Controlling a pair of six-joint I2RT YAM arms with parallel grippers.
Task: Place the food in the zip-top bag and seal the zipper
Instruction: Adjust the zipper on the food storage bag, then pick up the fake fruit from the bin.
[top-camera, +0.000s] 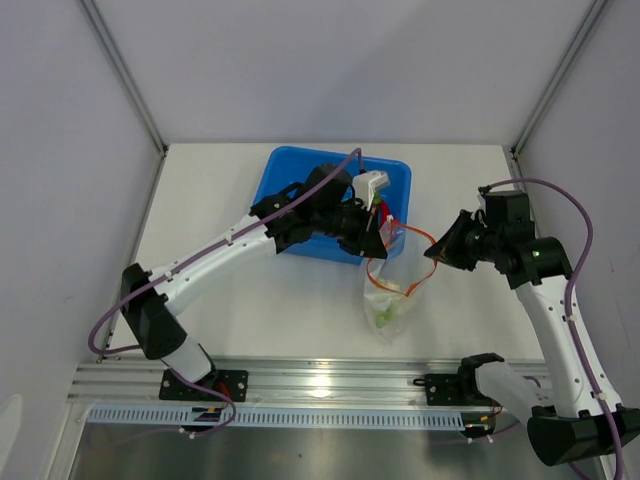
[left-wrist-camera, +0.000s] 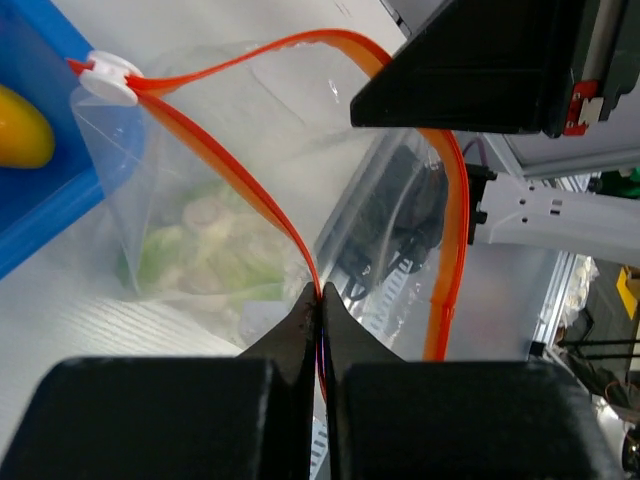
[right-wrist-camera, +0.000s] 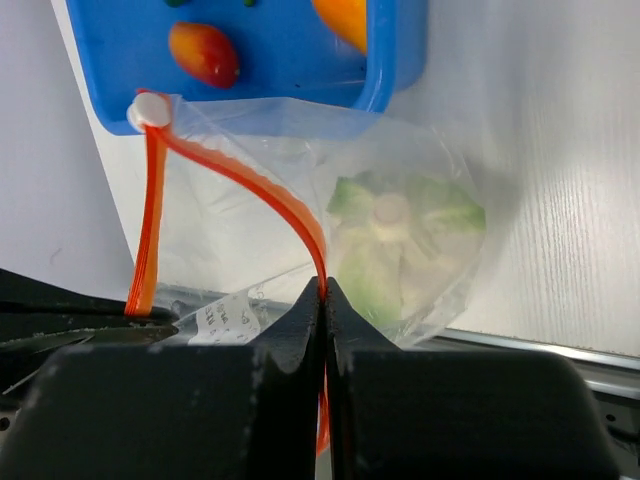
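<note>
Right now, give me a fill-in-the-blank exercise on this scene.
1. The left tool pinches the clear crinkly plastic bag's orange-red zipper strip with jaws ___.
2. The right tool pinches that same zipper ___.
3. The green-and-white toy cauliflower lies inside the ___.
4. The yellow toy fruit sits in the ___ plastic tub.
Missing: shut; strip; bag; blue.

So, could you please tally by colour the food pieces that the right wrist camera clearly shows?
Red-orange fruit, in the blue tub: 1
Orange fruit, in the tub, cut off by the picture's edge: 1
White-and-green cauliflower, in the zip-top bag: 1
Total: 3
</note>
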